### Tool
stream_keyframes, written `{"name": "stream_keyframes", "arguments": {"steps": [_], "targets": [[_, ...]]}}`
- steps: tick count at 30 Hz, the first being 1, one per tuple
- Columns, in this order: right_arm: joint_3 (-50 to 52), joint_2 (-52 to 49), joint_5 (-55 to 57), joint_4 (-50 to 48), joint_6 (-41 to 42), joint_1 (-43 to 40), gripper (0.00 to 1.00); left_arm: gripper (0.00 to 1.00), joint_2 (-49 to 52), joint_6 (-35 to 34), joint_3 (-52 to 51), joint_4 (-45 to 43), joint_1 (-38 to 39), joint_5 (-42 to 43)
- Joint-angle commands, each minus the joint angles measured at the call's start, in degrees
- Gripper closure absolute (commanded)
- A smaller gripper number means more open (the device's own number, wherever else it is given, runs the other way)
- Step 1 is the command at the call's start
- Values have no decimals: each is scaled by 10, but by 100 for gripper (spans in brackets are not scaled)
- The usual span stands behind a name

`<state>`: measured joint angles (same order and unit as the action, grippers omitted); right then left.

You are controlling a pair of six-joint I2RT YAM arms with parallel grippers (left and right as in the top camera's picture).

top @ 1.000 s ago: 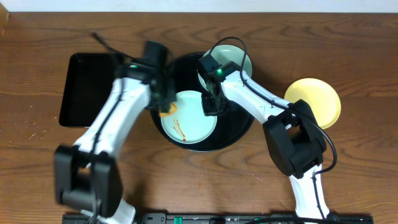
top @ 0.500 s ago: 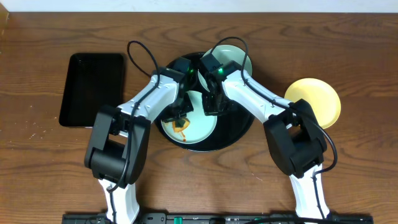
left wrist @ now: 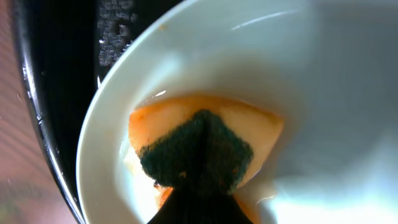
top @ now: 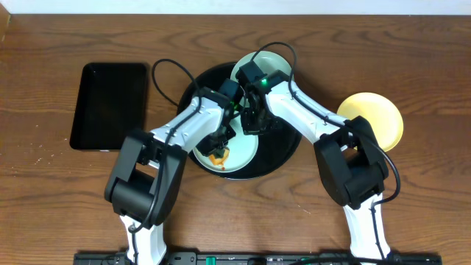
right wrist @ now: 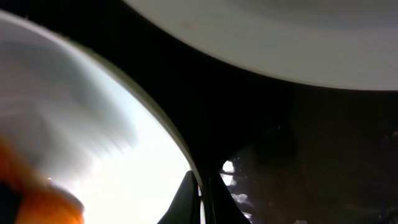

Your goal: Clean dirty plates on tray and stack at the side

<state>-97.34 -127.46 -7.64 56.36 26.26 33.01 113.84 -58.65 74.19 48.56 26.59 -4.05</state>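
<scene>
A pale blue-green plate [top: 243, 147] lies in the front of the round black tray [top: 281, 151]. My left gripper [top: 219, 146] is shut on an orange sponge with a green pad [top: 218, 155] and presses it onto this plate. In the left wrist view the sponge [left wrist: 249, 127] lies flat on the plate [left wrist: 323, 93], ahead of the left gripper [left wrist: 200, 194]. My right gripper [top: 250, 126] is shut on the plate's right rim. The right wrist view shows the right gripper [right wrist: 200, 196] pinching that rim [right wrist: 180, 155]. A second pale plate [top: 272, 61] sits at the tray's back. A pale yellow plate [top: 372, 121] lies on the table to the right.
A smaller black rectangular tray [top: 110, 105] lies on the wooden table at the left. The round tray's floor [right wrist: 311, 155] looks wet between the two plates. The back plate's edge [right wrist: 280, 43] hangs close above my right gripper.
My left arm swung in from the tray's left edge and carried the sponge down and right across the front plate, over the sauce streak. The right gripper stayed on the rim.
</scene>
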Motion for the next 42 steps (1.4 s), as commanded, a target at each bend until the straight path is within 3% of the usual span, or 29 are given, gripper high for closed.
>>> {"name": "stream_keyframes", "arguments": {"steps": [1, 4, 9, 15, 19, 25, 30, 33, 37, 42], "targets": [[5, -30, 16, -5, 2, -5, 99, 92, 38, -1, -21, -48, -5, -147], [5, -30, 15, -4, 0, -5, 99, 92, 38, 2, -21, -63, -5, -199], [5, -30, 15, -4, -1, -5, 99, 93, 38, 65, -21, -57, -4, -164], [5, -30, 15, -4, -2, -5, 99, 92, 34, 264, -21, -45, -6, 86], [5, -30, 15, -4, -2, -5, 99, 92, 34, 339, -20, -43, -7, 168], [5, -30, 15, -2, -2, -5, 99, 93, 34, 363, -18, -31, -40, 161], [5, -30, 15, -2, -2, -3, 99, 92, 34, 372, -18, -112, -77, 115], [5, -30, 15, -2, -2, -3, 99, 93, 34, 428, -18, -145, -89, 125], [5, -30, 15, -2, -2, -3, 99, 93, 34, 518, -17, -111, -99, 199], [5, -30, 15, -3, -3, -3, 99, 93, 34, 553, -17, -81, -103, 199]]}}
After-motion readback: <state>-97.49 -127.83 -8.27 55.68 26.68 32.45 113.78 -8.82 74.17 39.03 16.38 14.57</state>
